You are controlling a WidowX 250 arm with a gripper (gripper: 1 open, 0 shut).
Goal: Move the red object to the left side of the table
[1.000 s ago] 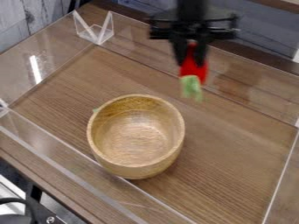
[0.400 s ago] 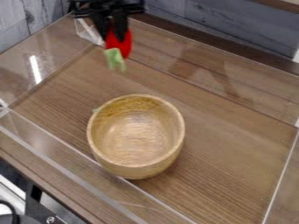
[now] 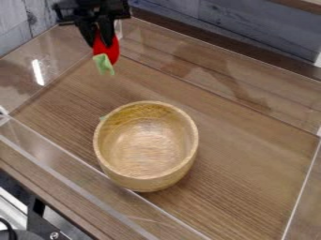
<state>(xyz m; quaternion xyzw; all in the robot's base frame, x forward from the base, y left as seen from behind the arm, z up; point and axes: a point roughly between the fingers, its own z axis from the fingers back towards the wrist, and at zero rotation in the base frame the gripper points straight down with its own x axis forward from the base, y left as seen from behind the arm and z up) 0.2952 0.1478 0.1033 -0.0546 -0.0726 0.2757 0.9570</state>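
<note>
Up at the top left of the view we see the claw [image 3: 100, 36], black and pointing straight down, its upper part cut off by the frame edge. Its fingers are pinching the red object [image 3: 105, 46], which hangs between them clear of the tabletop [image 3: 251, 122]. We can make out a bright red body running downward from the grip, with a pale green stem [image 3: 103, 65] at its lower end, tilted slightly to the left. No part of it touches the wood beneath; it is held in the air above the far left corner region, near the clear wall [image 3: 32, 66] that edges that side.

Below and to the right of the claw, well apart from it, we find the bowl [image 3: 146, 145], round, light wood, standing upright near the middle of the tabletop, closer to the near edge. Its inside looks bare. The brown wood grain around it runs diagonally across the view, with soft glare on the right half.

Along the near left edge we see another clear wall [image 3: 75, 192], and its rim catches the light. Behind the claw, at the far corner, a small clear stand is mostly hidden from us. Grey planks [image 3: 251, 28] lie beyond the far edge
</note>
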